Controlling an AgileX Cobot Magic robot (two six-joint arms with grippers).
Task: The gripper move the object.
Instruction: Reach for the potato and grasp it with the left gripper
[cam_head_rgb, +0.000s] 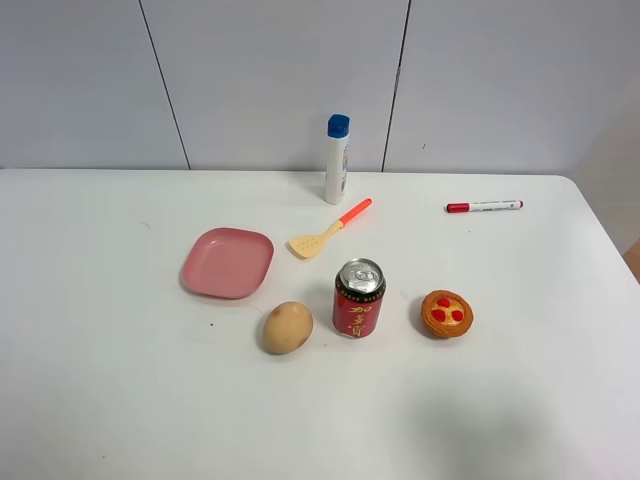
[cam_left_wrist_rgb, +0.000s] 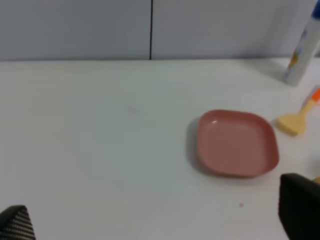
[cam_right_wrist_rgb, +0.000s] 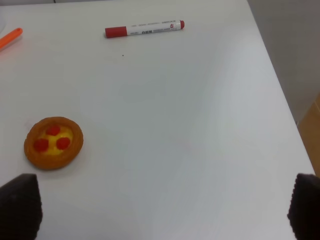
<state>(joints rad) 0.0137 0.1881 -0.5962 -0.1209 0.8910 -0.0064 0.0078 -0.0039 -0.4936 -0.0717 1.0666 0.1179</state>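
White tabletop (cam_head_rgb: 100, 400) stretches wide beneath us. Our left gripper (cam_left_wrist_rgb: 157, 220) and right gripper (cam_right_wrist_rgb: 160, 210) both hang spread apart, holding nothing. We judge the reach already begun; next we must descend on the object (cam_head_rgb: 288, 328), which lies near the pink plate (cam_head_rgb: 228, 262), just beside the red can (cam_head_rgb: 359, 299). Open room lies frontward and left.
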